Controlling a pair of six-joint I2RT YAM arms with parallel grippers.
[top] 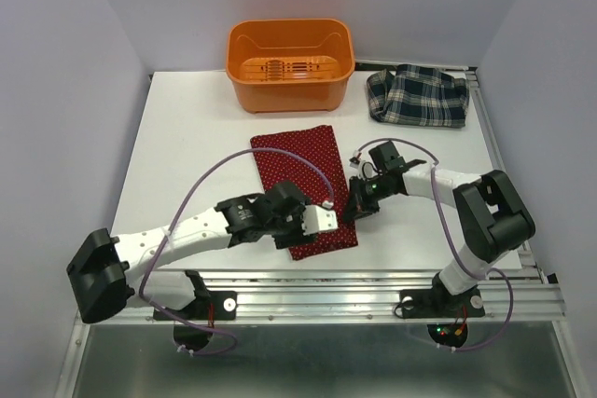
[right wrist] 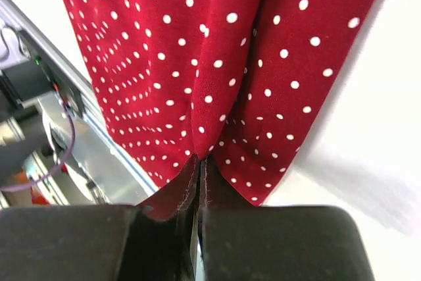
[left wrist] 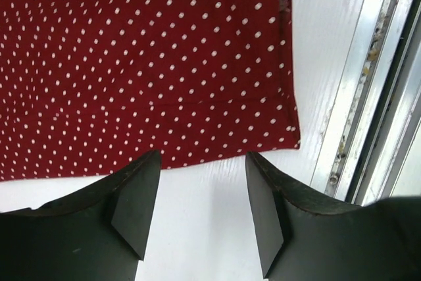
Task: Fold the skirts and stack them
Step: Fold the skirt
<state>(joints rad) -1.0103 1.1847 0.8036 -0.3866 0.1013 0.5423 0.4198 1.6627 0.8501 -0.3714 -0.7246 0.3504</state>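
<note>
Red dotted skirt (top: pixel 297 174): lies flat as a long strip mid-tabletop (top: pixel 187 156), its near end close to the metal rail (top: pixel 373 279). Plaid skirt (top: pixel 417 97): folded at far right, untouched. Right pincer (right wrist: pixel 199 162): clamped shut on a raised pleat at the red skirt's right edge. Left pincer (left wrist: pixel 204 159): open, holding nothing, over the near corner. Risk: a one-sided lift may skew the fold; the thin pinch may slip and drop the cloth.
</note>
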